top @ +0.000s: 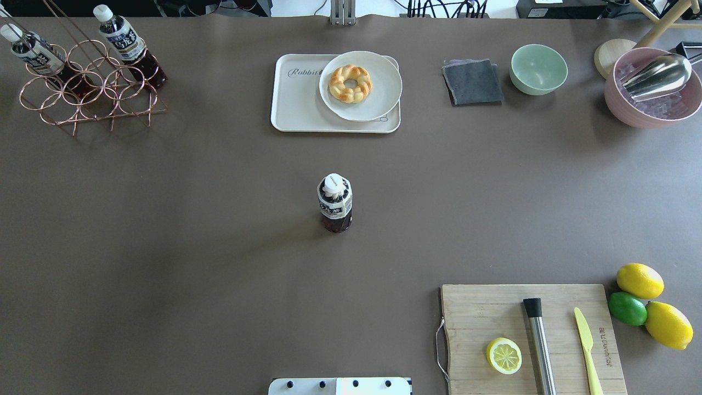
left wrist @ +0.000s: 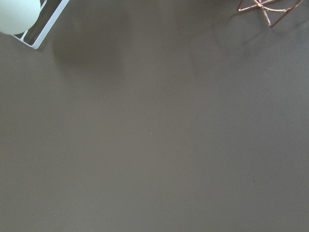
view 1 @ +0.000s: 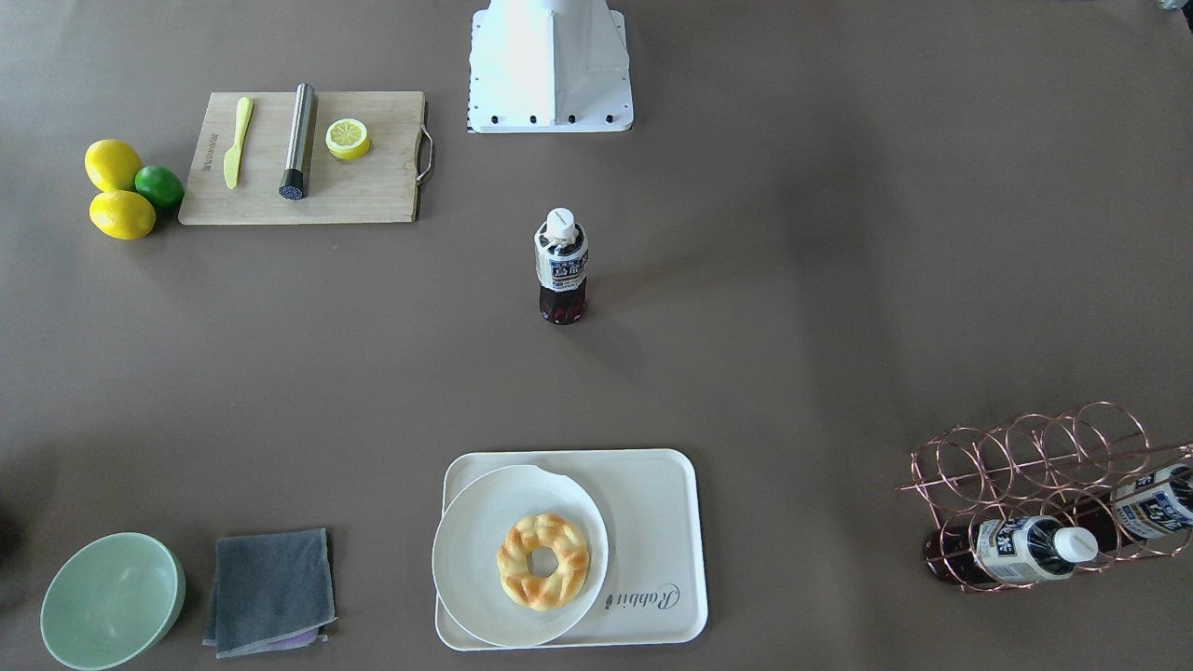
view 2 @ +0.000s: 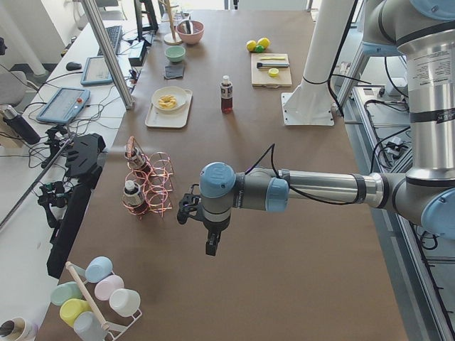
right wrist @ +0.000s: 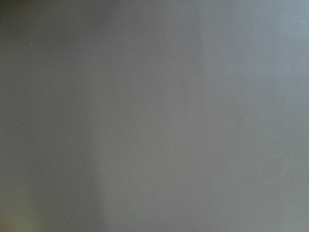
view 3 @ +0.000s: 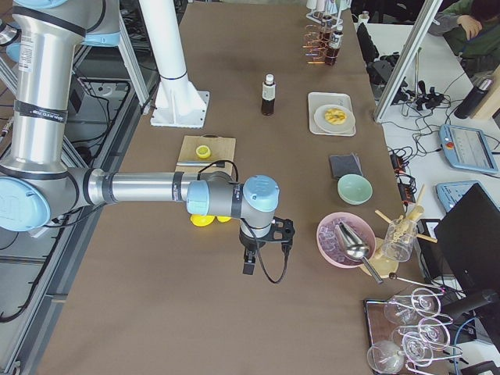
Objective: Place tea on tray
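Observation:
The tea bottle [view 1: 562,266] stands upright alone mid-table; it also shows in the overhead view [top: 335,204] and the left side view [view 2: 226,94]. The cream tray [view 1: 652,522] lettered "Rabbit" lies at the far edge [top: 299,104]. Two identical bottles [top: 126,44] lie in a copper wire rack [view 1: 1035,466]. My left gripper [view 2: 210,245] hangs over bare table off the table's left end, near the rack. My right gripper [view 3: 248,266] hangs over bare table near the right end. Both show only in side views; I cannot tell whether they are open or shut.
A round white plate [top: 378,101] with a doughnut [top: 350,83] covers the tray's right half. A cutting board [top: 477,312] holds a lemon half, steel rod and yellow knife. Lemons and a lime [top: 639,281], a green bowl [top: 538,68], grey cloth [top: 471,81] and pink bowl [top: 652,112] stand around.

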You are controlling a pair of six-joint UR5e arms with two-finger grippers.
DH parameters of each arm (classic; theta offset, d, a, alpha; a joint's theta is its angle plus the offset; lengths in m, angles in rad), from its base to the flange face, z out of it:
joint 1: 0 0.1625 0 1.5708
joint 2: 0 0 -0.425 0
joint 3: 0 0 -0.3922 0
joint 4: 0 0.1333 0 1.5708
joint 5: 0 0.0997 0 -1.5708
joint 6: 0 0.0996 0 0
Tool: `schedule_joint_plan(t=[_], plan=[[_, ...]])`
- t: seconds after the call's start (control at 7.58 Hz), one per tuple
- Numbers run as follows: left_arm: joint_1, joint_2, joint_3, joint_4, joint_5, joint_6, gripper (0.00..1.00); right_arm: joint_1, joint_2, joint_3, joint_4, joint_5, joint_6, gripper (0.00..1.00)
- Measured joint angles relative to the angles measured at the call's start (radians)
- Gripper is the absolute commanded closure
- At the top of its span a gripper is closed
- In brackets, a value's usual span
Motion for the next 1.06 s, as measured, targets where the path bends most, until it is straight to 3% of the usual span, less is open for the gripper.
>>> schedule_joint_plan(t=[0.4, 1.06], plan=[[0.019, -0.015, -0.003, 0.096, 0.005, 0.001, 0.03, 0.000, 0.000, -0.003, 0.000, 0.000, 0.000, 0.00], [0.022, -0.016, -0.005, 0.105, 0.004, 0.001, 0.03, 0.000, -0.005, -0.025, 0.000, -0.005, 0.004, 0.00]])
